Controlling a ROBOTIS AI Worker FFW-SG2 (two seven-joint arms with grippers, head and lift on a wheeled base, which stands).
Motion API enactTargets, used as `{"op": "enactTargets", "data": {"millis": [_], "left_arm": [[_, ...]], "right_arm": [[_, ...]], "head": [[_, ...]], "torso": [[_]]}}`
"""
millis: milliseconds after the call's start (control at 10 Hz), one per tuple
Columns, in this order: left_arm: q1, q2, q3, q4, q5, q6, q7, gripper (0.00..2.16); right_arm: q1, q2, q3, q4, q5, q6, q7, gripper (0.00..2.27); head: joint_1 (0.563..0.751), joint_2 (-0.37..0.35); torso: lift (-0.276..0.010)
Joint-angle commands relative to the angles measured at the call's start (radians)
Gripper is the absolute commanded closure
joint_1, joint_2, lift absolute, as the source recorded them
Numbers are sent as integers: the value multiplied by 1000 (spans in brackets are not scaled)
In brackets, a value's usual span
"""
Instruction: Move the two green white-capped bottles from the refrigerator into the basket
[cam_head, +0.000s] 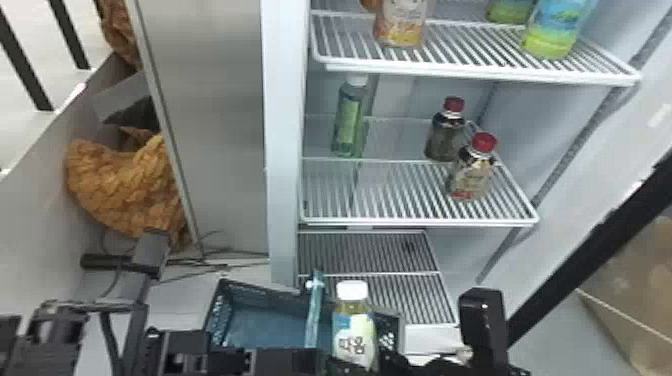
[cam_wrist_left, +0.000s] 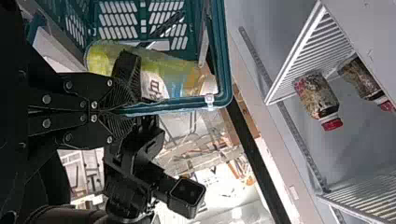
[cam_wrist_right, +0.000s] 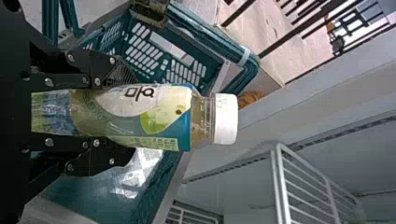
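Note:
A yellow-green, white-capped bottle stands upright at the right part of the basket, with my right gripper around its lower part. The right wrist view shows this bottle between the fingers of my right gripper. How deep it sits against the basket is unclear. My left gripper is low at the basket's near side; in the left wrist view this gripper is shut at the teal basket rim. A green white-capped bottle stands at the left of the refrigerator's middle shelf.
Two red-capped bottles stand right on the middle shelf. Other drinks are on the upper shelf. The refrigerator's side wall rises behind the basket. An orange item shows by the basket in the right wrist view.

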Motion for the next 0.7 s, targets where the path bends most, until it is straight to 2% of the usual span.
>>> {"op": "enactTargets", "data": {"millis": [0, 300, 600], "left_arm": [[0, -2, 0, 0, 1, 1, 0, 1161], [0, -2, 0, 0, 1, 1, 0, 1161], [0, -2, 0, 0, -1, 1, 0, 1161]], "right_arm": [[-9, 0, 8, 11, -2, 31, 0, 806], [-9, 0, 4, 13, -2, 38, 0, 513], [-9, 0, -2, 11, 6, 38, 0, 449]], "head": [[695, -131], [695, -129], [695, -133]], "torso": [[-263], [-263], [-263]]}}
